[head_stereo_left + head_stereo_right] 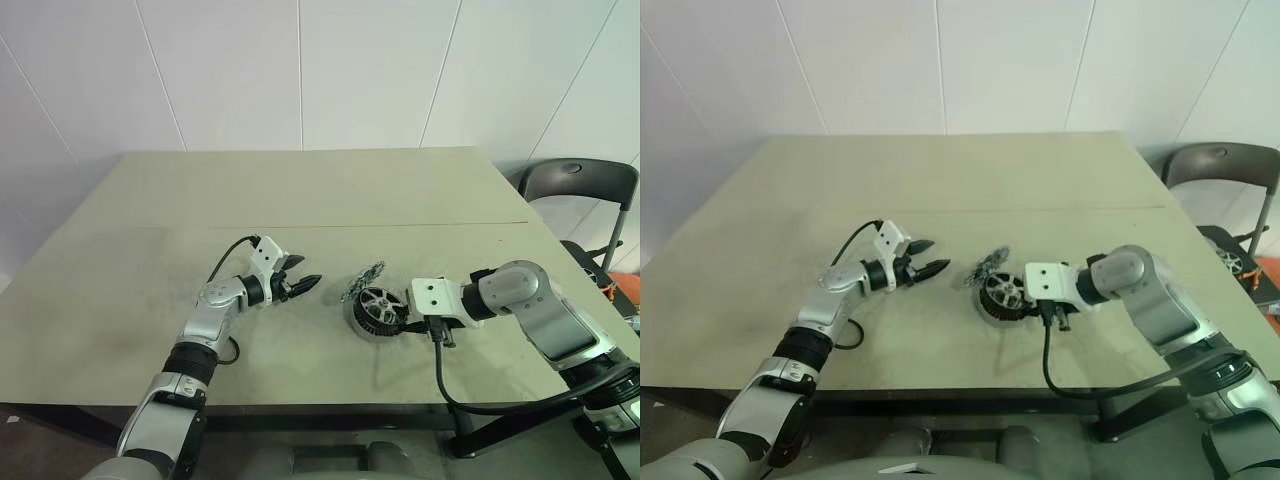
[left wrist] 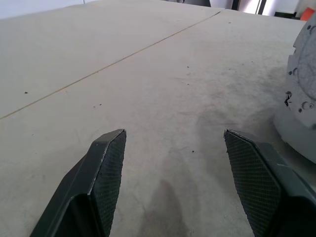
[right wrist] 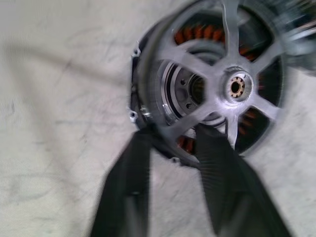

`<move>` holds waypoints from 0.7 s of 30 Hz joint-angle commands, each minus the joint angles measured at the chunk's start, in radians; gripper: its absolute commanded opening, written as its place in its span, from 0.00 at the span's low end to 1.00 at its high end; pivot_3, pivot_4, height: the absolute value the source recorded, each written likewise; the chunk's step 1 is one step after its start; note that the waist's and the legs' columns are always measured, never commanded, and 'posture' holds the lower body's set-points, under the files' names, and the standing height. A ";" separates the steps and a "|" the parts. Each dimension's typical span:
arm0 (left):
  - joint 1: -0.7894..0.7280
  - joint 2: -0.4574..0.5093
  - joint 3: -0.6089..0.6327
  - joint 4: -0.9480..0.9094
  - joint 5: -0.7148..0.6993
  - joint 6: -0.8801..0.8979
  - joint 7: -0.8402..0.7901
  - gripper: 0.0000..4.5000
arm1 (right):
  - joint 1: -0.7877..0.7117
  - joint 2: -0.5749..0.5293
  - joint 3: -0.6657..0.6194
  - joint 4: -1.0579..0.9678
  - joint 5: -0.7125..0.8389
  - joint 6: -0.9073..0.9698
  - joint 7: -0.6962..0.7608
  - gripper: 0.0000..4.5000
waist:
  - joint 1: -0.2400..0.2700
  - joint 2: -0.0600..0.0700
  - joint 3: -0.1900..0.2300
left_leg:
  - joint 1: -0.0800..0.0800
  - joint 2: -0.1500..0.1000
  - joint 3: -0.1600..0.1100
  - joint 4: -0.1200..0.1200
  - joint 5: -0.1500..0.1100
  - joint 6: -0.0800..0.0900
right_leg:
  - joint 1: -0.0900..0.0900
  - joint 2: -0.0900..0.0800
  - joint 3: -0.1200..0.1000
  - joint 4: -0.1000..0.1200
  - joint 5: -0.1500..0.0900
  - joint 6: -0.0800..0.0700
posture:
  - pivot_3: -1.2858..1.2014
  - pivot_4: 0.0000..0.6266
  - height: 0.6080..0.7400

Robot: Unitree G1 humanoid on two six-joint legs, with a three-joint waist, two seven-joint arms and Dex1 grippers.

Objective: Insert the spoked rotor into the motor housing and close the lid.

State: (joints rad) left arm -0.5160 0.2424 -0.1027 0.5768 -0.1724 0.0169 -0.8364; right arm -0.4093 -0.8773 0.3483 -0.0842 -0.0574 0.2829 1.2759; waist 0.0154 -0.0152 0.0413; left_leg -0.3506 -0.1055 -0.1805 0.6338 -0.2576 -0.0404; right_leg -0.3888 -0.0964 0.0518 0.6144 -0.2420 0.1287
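Over the motor housing (image 1: 372,312), right tool (image 3: 170,140) part-open astride spoked rotor (image 3: 232,86)

- I am seeing the motor housing (image 1: 373,312) sitting on the table (image 1: 300,200), near the front edge and a bit right of the middle.
- The spoked rotor (image 3: 222,89) is lying on top of the housing.
- My right gripper (image 3: 173,143) is sitting just right of the housing, reaching over its rim.
- My left gripper (image 1: 300,285) is sitting to the left of the housing, apart from it.
- A chair (image 1: 580,190) is standing behind the table's right corner.

Pale beige table (image 1: 300,190), white panelled wall (image 1: 250,70) behind, dark chair (image 1: 580,185) at right
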 commanded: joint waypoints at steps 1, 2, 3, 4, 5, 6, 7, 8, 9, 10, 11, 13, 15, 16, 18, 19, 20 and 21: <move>-0.013 0.007 0.009 -0.034 0.004 -0.002 0.001 0.75 | 0.000 0.004 0.022 0.029 -0.007 0.026 0.020 0.58 | 0.000 0.000 0.000 | 0.000 0.000 0.000 0.000 0.000 0.000 | 0.000 0.000 0.000 0.000 0.000 0.000 | 0.52 0.00 1.00; -0.014 0.007 0.009 -0.033 0.004 -0.002 0.001 0.75 | -0.004 0.007 0.009 0.022 0.014 0.036 0.027 0.64 | 0.000 0.000 0.000 | 0.000 0.000 0.000 -0.001 0.000 0.000 | 0.000 0.000 0.000 0.000 0.000 0.000 | 0.52 0.00 1.00; -0.014 0.007 0.010 -0.032 0.005 -0.002 0.001 0.75 | -0.008 0.010 -0.002 0.018 0.031 0.044 0.031 0.71 | 0.003 0.000 0.000 | 0.000 0.000 0.000 -0.001 0.000 0.000 | -0.001 0.000 0.000 0.000 0.001 0.001 | 0.52 0.00 1.00; -0.015 0.008 0.010 -0.031 0.005 -0.003 0.001 0.75 | -0.014 0.016 -0.014 0.016 0.046 0.047 0.031 0.78 | 0.004 0.000 0.000 | -0.002 0.000 -0.001 -0.001 0.000 0.000 | -0.002 0.000 0.000 0.000 0.001 0.003 | 0.52 0.00 1.00; -0.016 0.008 0.010 -0.029 0.006 -0.004 0.001 0.75 | -0.019 0.024 -0.024 0.016 0.056 0.045 0.025 0.85 | 0.005 0.000 0.000 | -0.003 0.000 -0.001 -0.002 0.000 0.000 | -0.003 0.000 0.000 0.000 0.002 0.003 | 0.52 0.00 1.00; -0.017 0.008 0.010 -0.028 0.006 -0.004 0.000 0.75 | -0.026 0.033 -0.036 0.012 0.078 0.061 0.027 0.92 | 0.003 0.000 0.000 | -0.004 0.000 -0.001 -0.002 0.000 0.000 | -0.004 0.000 -0.001 0.000 0.002 0.003 | 0.52 0.00 1.00; -0.018 0.007 0.009 -0.027 0.006 -0.004 0.000 0.75 | -0.031 0.036 -0.045 0.006 0.099 0.068 0.038 0.92 | 0.001 0.000 0.000 | -0.004 0.000 -0.001 -0.002 0.000 0.000 | -0.005 0.000 -0.001 0.000 0.002 0.003 | 0.52 0.00 1.00; -0.018 0.007 0.008 -0.027 0.007 -0.004 0.000 0.75 | -0.033 0.036 -0.054 -0.004 0.121 0.074 0.052 0.92 | 0.000 0.001 0.001 | -0.005 0.000 -0.001 -0.002 0.000 0.000 | -0.006 0.000 -0.001 0.000 0.002 0.003 | 0.52 0.00 1.00; -0.019 0.006 0.008 -0.027 0.007 -0.004 -0.001 0.75 | -0.037 0.040 -0.070 -0.017 0.152 0.086 0.064 0.92 | 0.000 0.002 0.001 | -0.005 0.000 -0.001 -0.002 0.000 0.000 | -0.007 0.000 -0.001 0.000 0.002 0.003 | 0.52 0.00 1.00; -0.020 0.005 0.007 -0.026 0.008 -0.004 -0.001 0.75 | -0.042 0.044 -0.085 -0.028 0.179 0.102 0.070 0.92 | 0.000 0.001 0.001 | -0.006 0.000 -0.001 -0.002 0.000 0.000 | -0.007 0.000 0.000 0.000 0.002 0.003 | 0.52 0.00 1.00; -0.020 0.005 0.007 -0.026 0.008 -0.004 -0.002 0.75 | -0.050 0.045 -0.099 -0.037 0.207 0.117 0.078 0.92 | -0.001 0.002 0.001 | -0.005 0.000 -0.001 -0.002 0.000 0.000 | -0.007 0.000 0.000 0.000 0.002 0.003 | 0.52 0.00 1.00; -0.020 0.005 0.006 -0.025 0.009 -0.003 -0.003 0.75 | -0.064 0.043 -0.120 -0.039 0.244 0.131 0.088 0.92 | -0.002 0.002 0.001 | -0.005 0.000 -0.001 -0.002 0.000 0.000 | -0.006 0.000 0.000 0.000 0.002 0.003 | 0.52 0.00 1.00; -0.019 0.005 0.006 -0.026 0.010 -0.002 -0.003 0.75 | -0.078 0.052 -0.145 -0.027 0.279 0.140 0.085 0.92 | -0.001 0.002 0.001 | -0.005 0.000 -0.001 -0.002 0.000 0.000 | -0.006 0.000 0.000 0.000 0.002 0.003 | 0.52 0.00 1.00; -0.019 0.005 0.006 -0.027 0.010 -0.002 -0.002 0.75 | -0.092 0.067 -0.163 -0.016 0.300 0.149 0.072 0.92 | -0.001 0.002 0.001 | -0.005 0.000 -0.001 -0.002 0.000 0.000 | -0.006 0.000 0.000 0.000 0.002 0.003 | 0.52 0.00 1.00; -0.017 0.005 0.007 -0.029 0.010 -0.001 0.000 0.75 | -0.147 0.121 -0.202 0.027 0.341 0.211 0.014 0.92 | -0.005 0.002 0.001 | -0.005 0.000 -0.001 -0.002 0.000 0.000 | -0.006 0.000 0.000 0.000 0.002 0.003 | 0.52 0.00 1.00; -0.017 0.005 0.007 -0.030 0.010 -0.001 0.001 0.75 | -0.162 0.135 -0.208 0.039 0.348 0.235 -0.002 0.88 | -0.004 0.002 0.001 | -0.005 0.000 0.000 -0.002 0.000 0.000 | -0.006 0.000 0.000 0.000 0.002 0.003 | 0.52 0.00 1.00; -0.015 0.006 0.008 -0.031 0.011 -0.001 0.001 0.75 | -0.154 0.127 -0.198 0.029 0.357 0.253 0.016 0.83 | -0.001 0.002 0.001 | -0.005 0.000 0.000 -0.002 0.000 0.000 | -0.006 0.000 0.000 0.000 0.002 0.003 | 0.52 0.00 1.00; -0.014 0.006 0.008 -0.032 0.011 -0.001 0.001 0.75 | -0.135 0.112 -0.182 0.010 0.360 0.249 0.045 0.78 | 0.001 0.001 0.001 | -0.005 0.000 -0.001 -0.002 0.000 0.000 | -0.006 0.000 0.000 0.000 0.002 0.003 | 0.52 0.00 1.00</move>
State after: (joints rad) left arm -0.5166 0.2388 -0.1041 0.5746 -0.1632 0.0186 -0.8366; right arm -0.5489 -0.7511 0.1790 -0.0474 0.2733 0.5194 1.2992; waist 0.0166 -0.0138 0.0426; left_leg -0.3558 -0.1056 -0.1819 0.6318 -0.2576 -0.0402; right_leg -0.3951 -0.0966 0.0508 0.6147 -0.2400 0.1315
